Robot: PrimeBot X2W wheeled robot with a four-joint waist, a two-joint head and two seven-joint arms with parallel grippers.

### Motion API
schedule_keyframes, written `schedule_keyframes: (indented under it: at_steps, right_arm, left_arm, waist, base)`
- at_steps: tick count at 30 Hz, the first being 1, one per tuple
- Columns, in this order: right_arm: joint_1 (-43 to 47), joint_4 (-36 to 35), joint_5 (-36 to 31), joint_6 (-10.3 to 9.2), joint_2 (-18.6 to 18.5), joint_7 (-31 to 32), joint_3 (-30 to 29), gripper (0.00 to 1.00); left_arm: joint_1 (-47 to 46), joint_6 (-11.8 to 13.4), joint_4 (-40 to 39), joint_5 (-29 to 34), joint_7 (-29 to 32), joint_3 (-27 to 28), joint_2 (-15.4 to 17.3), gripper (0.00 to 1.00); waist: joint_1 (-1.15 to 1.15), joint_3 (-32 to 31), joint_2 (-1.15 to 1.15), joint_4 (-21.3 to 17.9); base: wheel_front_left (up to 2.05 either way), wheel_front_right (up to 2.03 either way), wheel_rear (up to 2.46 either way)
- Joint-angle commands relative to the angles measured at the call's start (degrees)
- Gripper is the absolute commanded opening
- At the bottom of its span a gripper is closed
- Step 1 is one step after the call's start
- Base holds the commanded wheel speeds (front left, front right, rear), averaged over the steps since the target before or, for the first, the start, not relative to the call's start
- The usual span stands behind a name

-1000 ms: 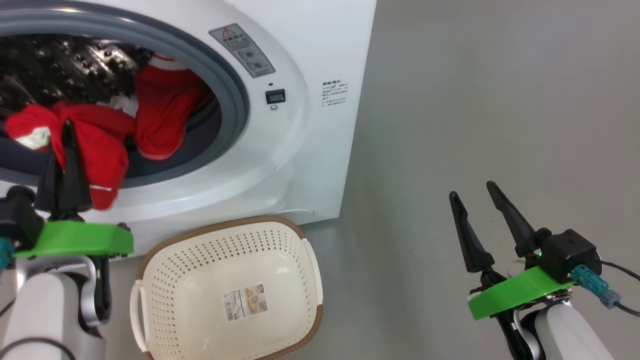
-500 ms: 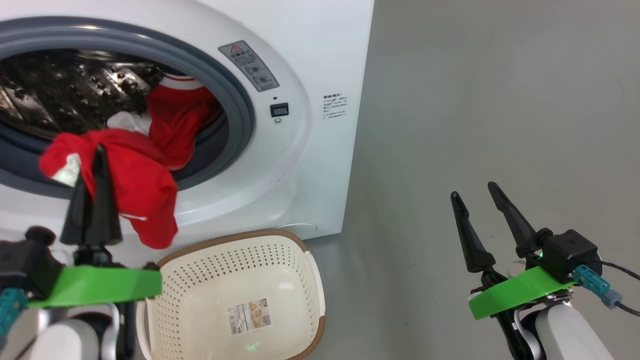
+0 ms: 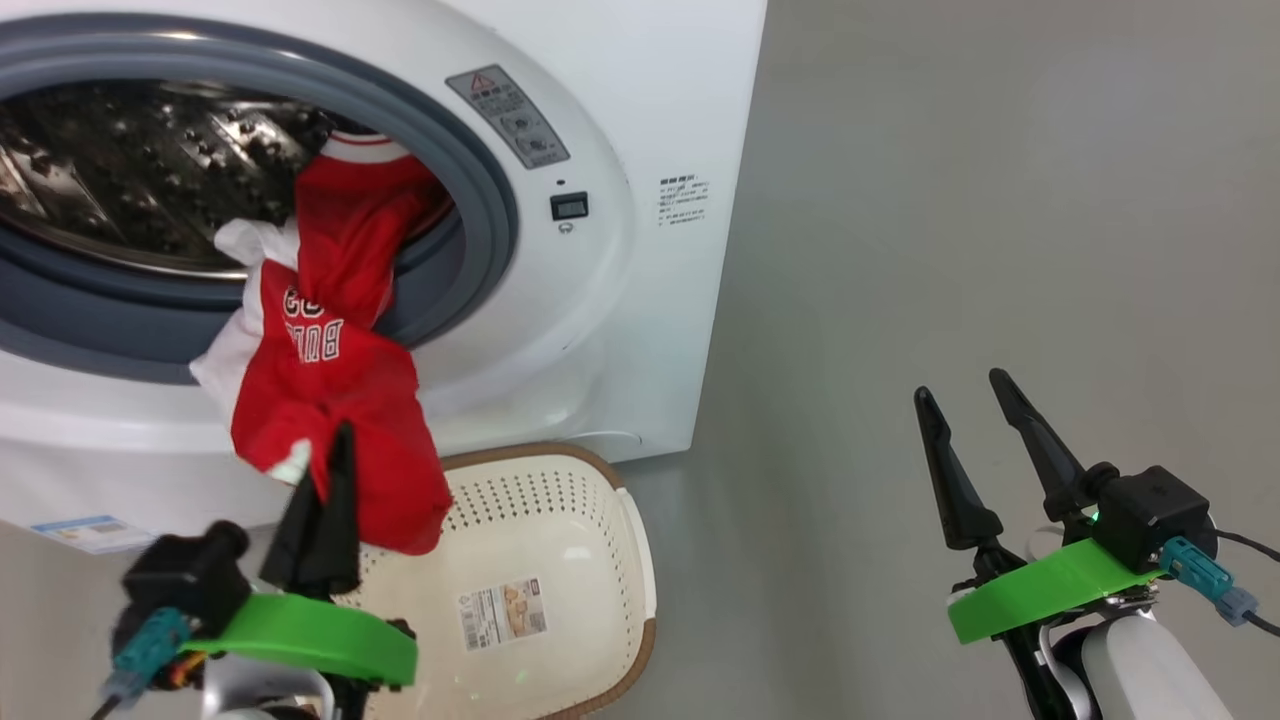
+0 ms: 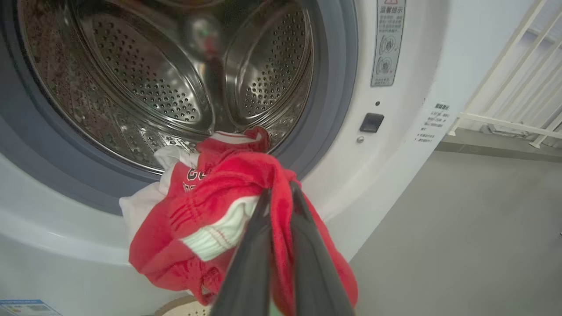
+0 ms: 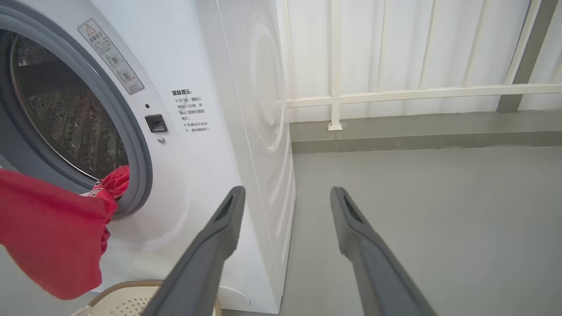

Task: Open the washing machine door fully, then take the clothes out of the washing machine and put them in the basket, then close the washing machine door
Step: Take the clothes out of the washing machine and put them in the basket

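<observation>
- Left claw (image 3: 325, 465) is clenched on a bunch of the red jersey (image 3: 330, 390); in the left wrist view the two fingers pinch red fabric just beside a white ribbed hem (image 4: 219, 235).
- Right claw (image 3: 960, 388) is released, jaws wide apart and holding nothing, over bare floor (image 3: 950, 200) well away from the washing machine (image 3: 640, 300).
- The jersey hangs from the drum (image 4: 145, 79) over the grey rubber ring (image 3: 490, 200) and down the white front. Its upper end lies inside the drum mouth, and its lower end dangles above the far-left side of the basket (image 3: 600, 500).
- A white cloth (image 3: 235, 340) sits against the jersey at the ring. I can't tell if it's a separate piece or tangled in.
- The basket sits on the floor, right against the foot of the machine, with only a paper label in it.
- Handling: I judge it soft, limp and light, with no stiffness. It follows the claw and trails behind.
- Best hold is a thick gathered fold like this one; a single thin layer could slip out.
- Risks: the tail could drag on the rubber ring, or the white cloth could get pulled out and drop beside the basket.
- Step: first garment mid-transfer and not yet in the basket; the door closing comes later.
</observation>
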Motion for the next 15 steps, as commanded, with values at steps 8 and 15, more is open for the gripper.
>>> schedule_keyframes:
  at_steps: [8, 15]
  right_arm:
    - [-2.5, -2.3, 0.2, 0.36, -0.2, -0.4, 1.9, 1.00]
    - [-3.5, -2.7, 0.0, 0.36, 0.1, -0.4, 1.9, 1.00]
  left_arm:
    - [-4.7, -3.1, 13.4, -4.1, -1.3, 0.1, -0.4, 0.00]
    - [-10.4, -5.5, 28.1, -6.4, -2.6, -1.4, -0.8, 0.00]
  waist:
    - [0.00, 4.7, 0.00, -0.3]
    - [0.00, 8.0, 0.00, -0.7]
  base:
    - [0.00, 0.00, 0.00]
    - [0.00, 0.00, 0.00]
